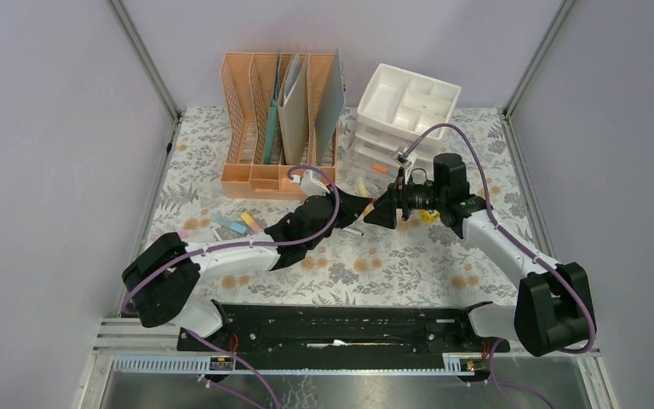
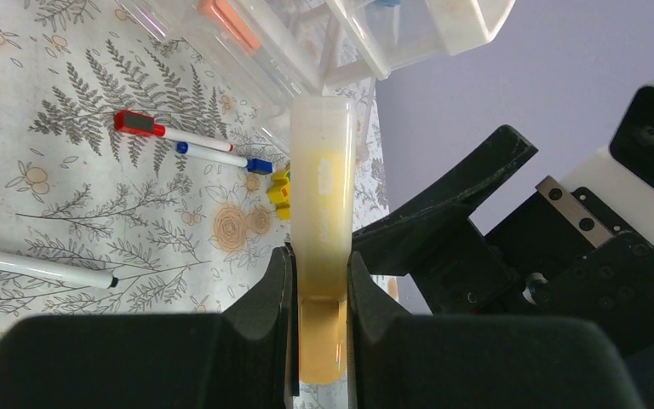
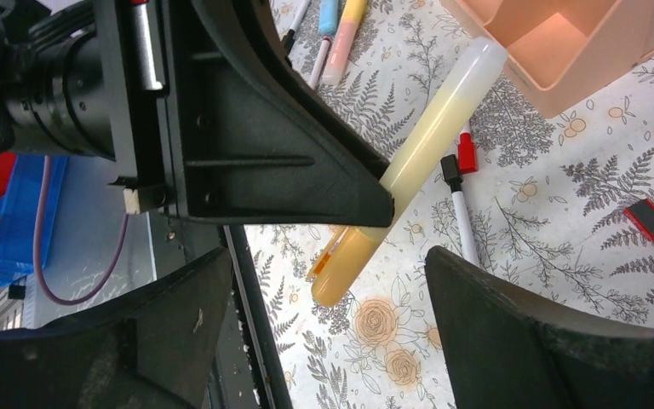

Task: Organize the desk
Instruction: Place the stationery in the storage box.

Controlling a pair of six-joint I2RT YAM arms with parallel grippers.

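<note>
The desk [image 1: 392,264] is covered in pale cloth with fern and flower print. My left gripper [image 2: 319,281] is shut on a yellow highlighter [image 2: 322,196] with an orange-yellow cap and holds it above the desk, in front of the white drawer unit [image 1: 392,136]. My right gripper [image 3: 328,256] is open, its jaws wide apart, right in front of the left gripper's fingers [image 3: 289,128]. The highlighter's [image 3: 430,153] orange-yellow end points into the gap between the right jaws without touching them. In the top view both grippers [image 1: 366,209] [image 1: 385,213] meet mid-desk.
A peach file rack [image 1: 277,128] with folders stands at the back. Loose on the cloth are a red-capped marker [image 2: 149,126], a blue-capped pen [image 2: 221,156], a black-tipped pen [image 2: 43,268], a small yellow item [image 2: 279,187] and several highlighters [image 1: 230,226] at the left.
</note>
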